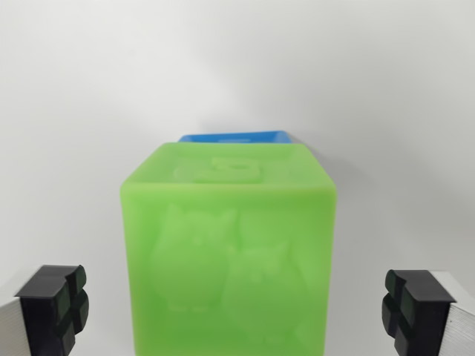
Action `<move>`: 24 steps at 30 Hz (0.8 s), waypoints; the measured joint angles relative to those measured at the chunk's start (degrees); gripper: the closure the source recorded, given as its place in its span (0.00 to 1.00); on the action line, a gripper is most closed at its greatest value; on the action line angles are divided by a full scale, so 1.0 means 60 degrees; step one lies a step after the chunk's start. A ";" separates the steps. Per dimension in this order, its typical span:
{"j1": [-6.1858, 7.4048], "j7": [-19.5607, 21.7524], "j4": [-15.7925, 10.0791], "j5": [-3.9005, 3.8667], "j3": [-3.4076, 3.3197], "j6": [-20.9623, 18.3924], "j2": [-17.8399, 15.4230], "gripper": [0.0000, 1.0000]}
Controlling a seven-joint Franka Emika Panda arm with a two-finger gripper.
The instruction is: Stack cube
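Green cube framed between spread fingers, blue cube just behind.

Nearest the lens: gripper (237,308) wide apart, one black-padded finger (56,308) at 8 o'clock, the other at 4 o'clock, both clear of everything, nothing held. Between them, filling 6 o'clock up to centre, green cube (228,252), translucent, owl relief on its near face, upright on the white tabletop (74,111). Behind it at 12 o'clock, only a sliver of blue cube (236,137) shows; whether the two touch, cannot tell. Risk, by my reading: the blue cube sits so near that a descending finger or a nudged green cube could shove it; a skewed close could twist the green one.
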 joint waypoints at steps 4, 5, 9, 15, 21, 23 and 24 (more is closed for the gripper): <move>0.0000 0.0000 -0.0016 0.0004 0.0002 -0.0241 -0.0264 0.00; 0.0000 0.0000 -0.0019 0.0005 0.0003 -0.0310 -0.0339 0.00; 0.0000 -0.0001 -0.0022 0.0011 0.0006 -0.0574 -0.0618 0.00; 0.0000 -0.0010 -0.0013 0.0023 0.0009 -0.0998 -0.1026 0.00; 0.0000 -0.0026 0.0055 0.0040 0.0010 -0.1494 -0.1461 0.00; 0.0000 -0.0031 0.0097 0.0048 0.0010 -0.1677 -0.1598 0.00; 0.0000 -0.0034 0.0122 0.0051 0.0011 -0.1762 -0.1663 0.00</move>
